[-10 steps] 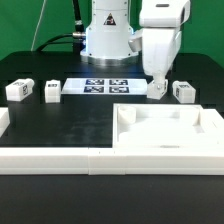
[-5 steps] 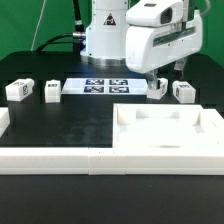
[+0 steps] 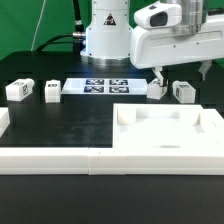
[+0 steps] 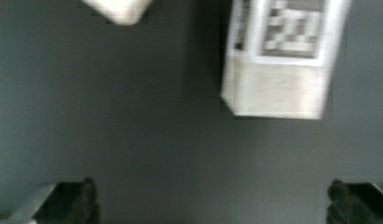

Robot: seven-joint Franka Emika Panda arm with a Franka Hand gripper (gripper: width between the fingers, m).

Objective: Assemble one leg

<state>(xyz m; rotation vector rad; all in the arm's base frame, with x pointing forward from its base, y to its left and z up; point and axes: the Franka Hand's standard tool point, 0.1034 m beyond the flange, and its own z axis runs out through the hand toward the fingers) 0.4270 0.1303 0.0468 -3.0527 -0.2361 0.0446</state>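
Note:
Four small white legs with black-and-white tags lie on the black table: two at the exterior view's left [image 3: 16, 90] [image 3: 51, 91] and two at its right [image 3: 157, 89] [image 3: 183, 92]. My gripper [image 3: 183, 72] hangs above the two right legs, open and empty, touching neither. In the wrist view the gripper [image 4: 214, 200] shows dark fingertips [image 4: 67, 200] wide apart over bare table. One tagged leg [image 4: 280, 60] lies beyond them, and a corner of another white piece [image 4: 120, 8] shows at the frame's edge.
The marker board [image 3: 95, 86] lies in front of the robot base [image 3: 105, 35]. The large white tray-like panel [image 3: 205, 125] sits at the front on the exterior view's right. A long white rail [image 3: 50, 157] runs along the front edge.
The gripper has stayed above the table beside the nearer right leg, turned, and shifted toward the exterior view's right. The leg stays on the table.

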